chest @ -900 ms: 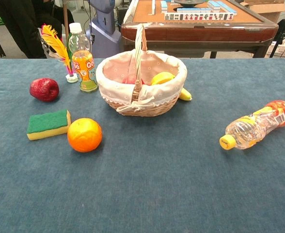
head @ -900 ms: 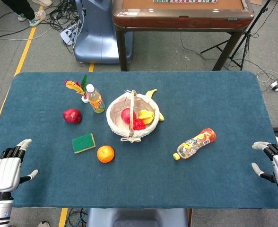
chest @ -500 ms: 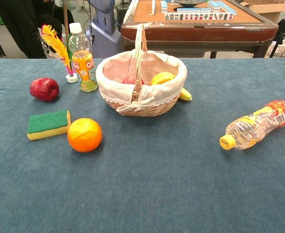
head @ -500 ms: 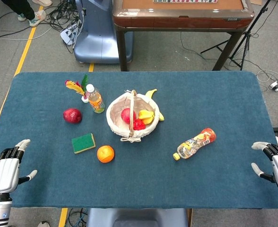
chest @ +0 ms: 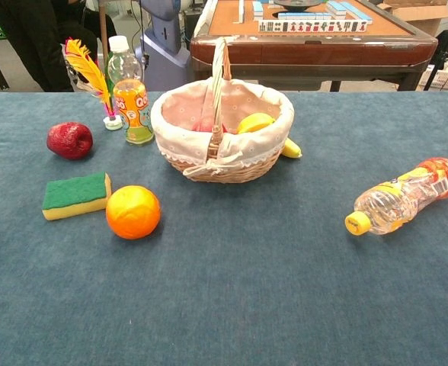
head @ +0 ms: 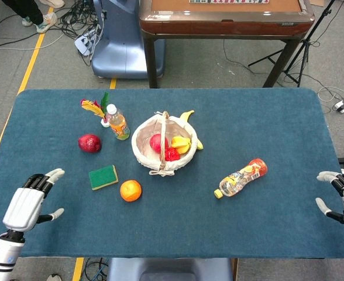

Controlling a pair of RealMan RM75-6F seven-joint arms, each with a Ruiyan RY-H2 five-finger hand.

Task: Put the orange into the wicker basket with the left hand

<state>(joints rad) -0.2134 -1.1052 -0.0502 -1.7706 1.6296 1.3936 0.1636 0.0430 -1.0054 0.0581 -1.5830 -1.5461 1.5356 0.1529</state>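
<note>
Left hand (head: 27, 202) over the near left table edge, fingers spread wide, empty. Orange (head: 130, 190) lying well right of those fingertips, just beside the sponge (head: 103, 177), a little short of the basket (head: 141, 153). Basket holding red fruit and a banana. Right hand (head: 343, 199) at the far right edge, fingers apart, nothing held, bottle (head: 240, 177) lying well to their left
</note>
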